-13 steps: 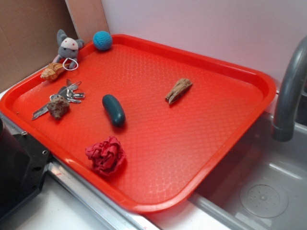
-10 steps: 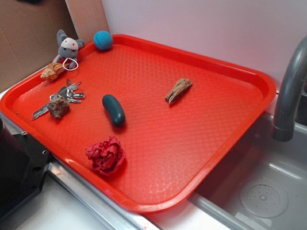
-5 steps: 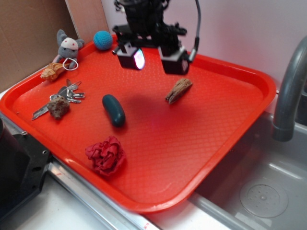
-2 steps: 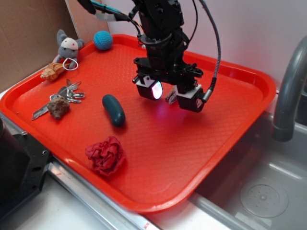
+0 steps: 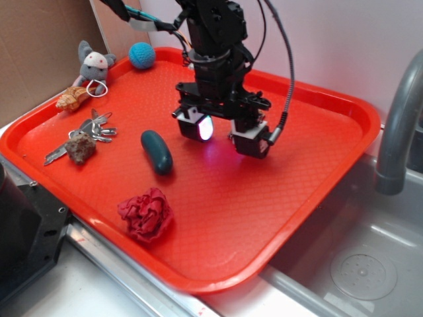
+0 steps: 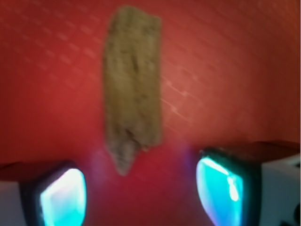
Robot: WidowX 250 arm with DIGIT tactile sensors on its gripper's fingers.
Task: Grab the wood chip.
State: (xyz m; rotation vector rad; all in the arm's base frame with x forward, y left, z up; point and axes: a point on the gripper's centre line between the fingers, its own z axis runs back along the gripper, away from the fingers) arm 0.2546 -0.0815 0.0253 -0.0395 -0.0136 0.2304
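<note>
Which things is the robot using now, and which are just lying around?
For the job: wood chip, claw.

Just lying about: teal oval, red crumpled cloth, rock, keys, seashell, plush toy, blue ball.

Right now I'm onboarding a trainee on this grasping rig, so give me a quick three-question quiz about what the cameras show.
1. True or false: the gripper is shut on the wood chip.
2. In the wrist view, the chip's long axis runs: A) from finger to finger B) away from the fingers C) cannot tell.
3. Which object lies nearest the tray's front rim?

Key: 1 false, the jaws are open, the chip untouched. 2 B. 3 the crumpled red cloth.
</note>
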